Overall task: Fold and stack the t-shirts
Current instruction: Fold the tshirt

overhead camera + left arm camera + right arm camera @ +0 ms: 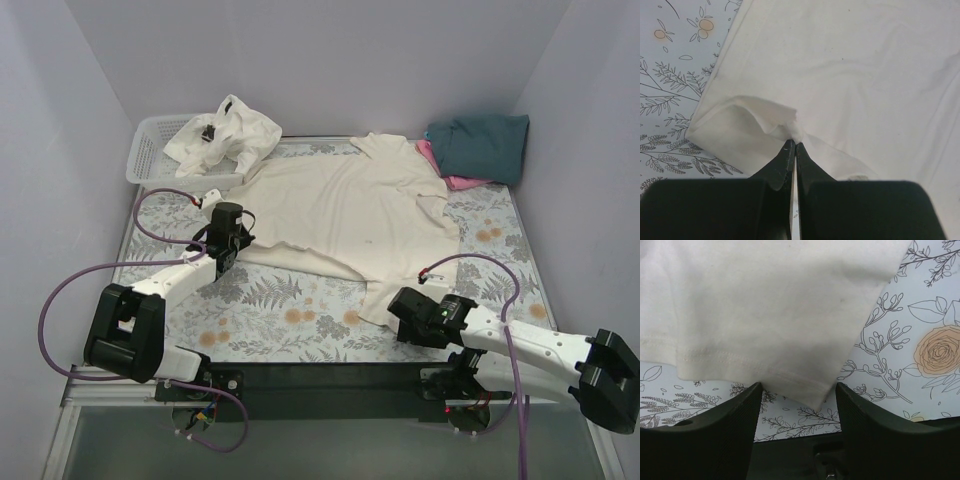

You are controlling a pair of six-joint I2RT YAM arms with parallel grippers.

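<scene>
**At the spread shirt's two near corners: one pincer clamped, one apart**

On the floral bench [300,310], a cream t-shirt [350,205] lies spread flat. From above, the left pincer [235,242] sits at the shirt's near-left corner and the right pincer [400,305] at its near-right corner, but the jaws cannot be read there. The left wrist view settles one: the left pincer [792,146] is pressed together on a raised fold of the shirt's edge. The right wrist view settles the other: its fingers [740,410] stand apart, with the hemmed corner between them, ungripped. Beyond the shirt's far-left corner, a white lattice basket [148,150] holds a crumpled off-white tee [235,135] that spills over its rim. Beside the shirt's far-right shoulder, a folded teal tee [480,145] rests on a pink tee [455,182].
</scene>
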